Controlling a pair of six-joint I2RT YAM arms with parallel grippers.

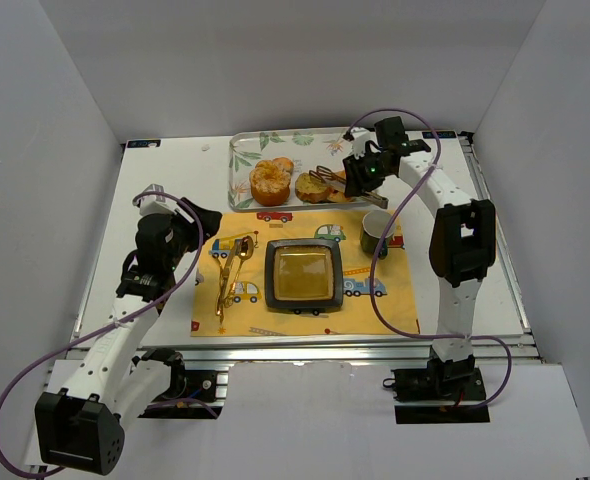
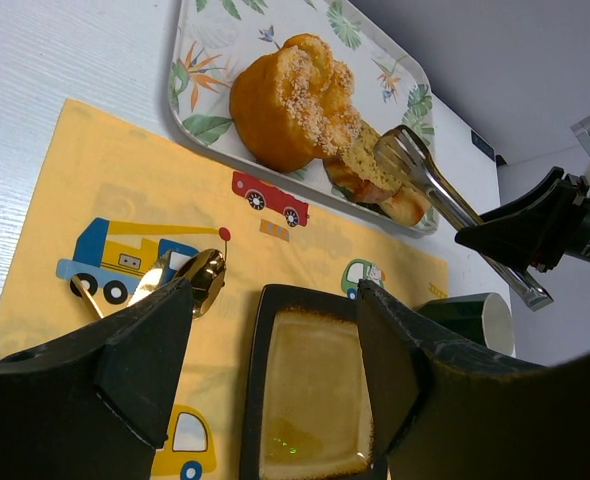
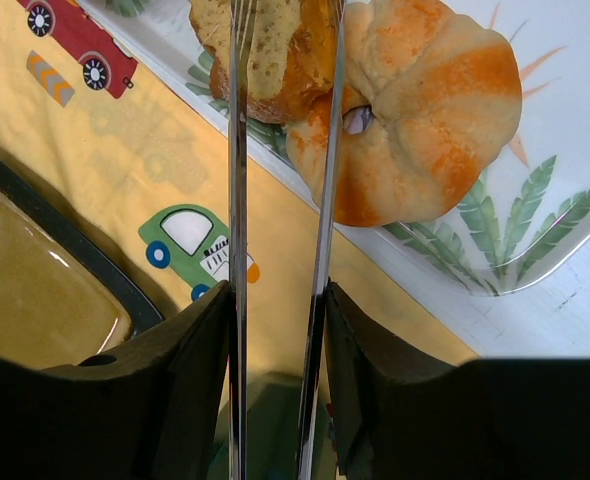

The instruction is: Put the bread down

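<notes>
A flowered tray at the back holds a round sugared bun and a toasted bread slice. My right gripper is shut on metal tongs, whose arms reach over the slice. In the right wrist view the gripper squeezes the tongs; the two arms run over the slice, next to the bun, and their tips are cut off at the top. A dark square plate lies on the yellow placemat. My left gripper is open and empty, as the left wrist view shows above the plate.
A green mug stands right of the plate, just below the right gripper. Gold cutlery lies on the mat left of the plate. White walls enclose the table on three sides.
</notes>
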